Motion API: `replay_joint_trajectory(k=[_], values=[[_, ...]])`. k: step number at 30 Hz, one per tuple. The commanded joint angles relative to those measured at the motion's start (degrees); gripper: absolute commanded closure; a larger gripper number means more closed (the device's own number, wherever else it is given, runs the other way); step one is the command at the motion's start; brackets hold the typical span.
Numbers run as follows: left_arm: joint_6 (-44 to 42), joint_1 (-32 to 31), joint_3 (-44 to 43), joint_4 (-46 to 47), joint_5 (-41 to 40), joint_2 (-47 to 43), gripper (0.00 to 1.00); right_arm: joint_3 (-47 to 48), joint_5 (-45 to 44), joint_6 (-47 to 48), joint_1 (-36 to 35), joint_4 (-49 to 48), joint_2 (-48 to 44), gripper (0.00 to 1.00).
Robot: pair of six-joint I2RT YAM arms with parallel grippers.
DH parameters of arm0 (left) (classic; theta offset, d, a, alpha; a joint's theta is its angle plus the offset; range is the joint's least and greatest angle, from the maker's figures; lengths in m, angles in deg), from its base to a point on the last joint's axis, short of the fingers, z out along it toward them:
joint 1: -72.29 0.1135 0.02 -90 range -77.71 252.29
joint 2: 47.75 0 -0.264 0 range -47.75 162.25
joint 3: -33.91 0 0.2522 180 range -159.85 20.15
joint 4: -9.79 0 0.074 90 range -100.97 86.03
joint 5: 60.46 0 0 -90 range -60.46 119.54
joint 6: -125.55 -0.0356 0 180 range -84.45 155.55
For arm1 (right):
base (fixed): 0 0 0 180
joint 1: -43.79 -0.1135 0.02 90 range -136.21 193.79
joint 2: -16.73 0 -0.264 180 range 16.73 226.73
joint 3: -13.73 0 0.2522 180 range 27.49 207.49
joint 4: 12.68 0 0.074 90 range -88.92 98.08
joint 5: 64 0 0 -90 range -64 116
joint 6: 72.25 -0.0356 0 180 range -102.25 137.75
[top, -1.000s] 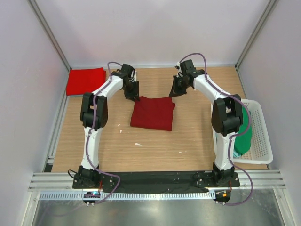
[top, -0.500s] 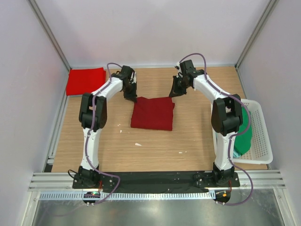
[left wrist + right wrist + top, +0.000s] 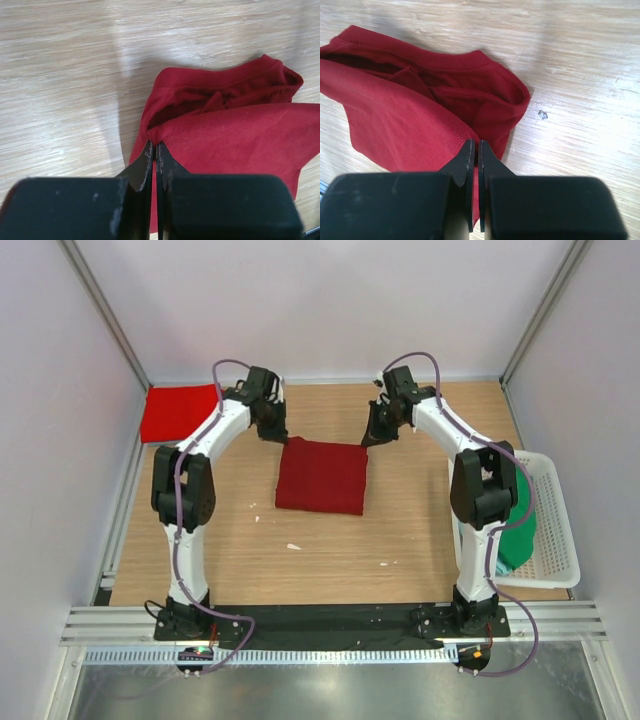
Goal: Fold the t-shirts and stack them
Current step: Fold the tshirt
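The table (image 3: 420,530) carries the basket (image 3: 562,550) at its right edge with the green shirt (image 3: 520,530) in it. The maroon shirt (image 3: 322,476) lies folded in the middle, and the red shirt (image 3: 178,412) lies folded at the far left corner. The left gripper (image 3: 275,432) is clenched on the maroon shirt's far left corner, the right gripper (image 3: 371,438) on its far right corner. Both pinches look thin. On a lift a corner could slip free, or if only the top layer is caught, the fold could fall open and sag. The top view alone shows both arms, the red shirt and the basket. Only the wrist views show cloth right at the fingertips (image 3: 142,172) and loose inner layers gaping behind.
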Motion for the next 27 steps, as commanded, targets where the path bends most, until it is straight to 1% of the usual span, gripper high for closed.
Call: replay_joint_trajectory(k=[1, 5, 7, 10, 12, 14, 17, 18, 19, 20, 21, 23, 24, 25, 27], values=[[0.0, 0.0, -3.6, 0.9, -1.4, 1.8, 1.0, 3.2, -1.2, 0.8, 0.7, -3.0, -0.1, 0.99], [-0.1, 0.0, -6.8, 0.7, -3.2, 4.7, 1.0, 4.6, -1.7, 1.4, 1.8, -5.8, 3.9, 0.99], [0.0, 0.2, -8.3, 2.6, -3.5, 6.3, 1.0, 4.9, -2.4, 1.8, 2.7, -7.8, 5.5, 0.99], [-0.1, 0.2, -13.3, 1.8, -4.4, 11.8, 1.0, 8.2, -1.1, 1.7, 3.9, -7.5, 10.4, 0.99], [0.2, 0.2, -16.0, 2.5, -1.9, 15.1, 1.0, 9.1, -2.0, 2.0, 4.0, -8.6, 12.3, 0.99], [-0.1, 0.2, -17.2, 3.3, -3.5, 16.5, 1.0, 9.3, -2.3, 2.0, 4.4, -9.6, 13.2, 0.98], [0.5, 0.8, -19.1, 5.1, -4.7, 19.1, 0.99, 13.3, -3.7, 3.0, 5.3, -8.1, 16.7, 0.98], [0.5, 0.9, -20.8, 4.7, -4.9, 19.7, 0.94, 16.1, -3.6, 3.0, 5.6, -6.6, 18.3, 0.97], [0.4, 1.0, -21.6, 4.0, -5.4, 20.4, 0.88, 16.9, -3.6, 2.7, 5.8, -6.2, 18.6, 0.96], [0.2, 1.0, -22.2, 3.6, -6.3, 19.9, 0.83, 17.6, -3.7, 2.1, 6.1, -5.9, 18.8, 0.86], [0.2, 1.0, -21.3, 3.7, -7.4, 18.7, 0.76, 19.0, -4.1, 2.0, 6.4, -5.2, 18.9, 0.79], [0.1, 1.0, -20.3, 3.7, -11.7, 15.0, 0.69, 20.2, -4.8, 2.6, 6.4, -4.3, 18.5, 0.68], [0.2, 1.1, -20.2, 3.2, -13.1, 13.7, 0.63, 21.7, -5.1, 2.9, 6.4, -2.5, 18.5, 0.66], [0.5, 1.4, -20.4, 2.2, -13.5, 11.7, 0.63, 22.8, -6.1, 3.0, 6.5, -1.3, 18.9, 0.64], [1.1, 2.1, -20.7, 1.3, -12.9, 10.0, 0.63, 25.2, -6.1, 3.4, 6.4, 1.5, 18.9, 0.58]])
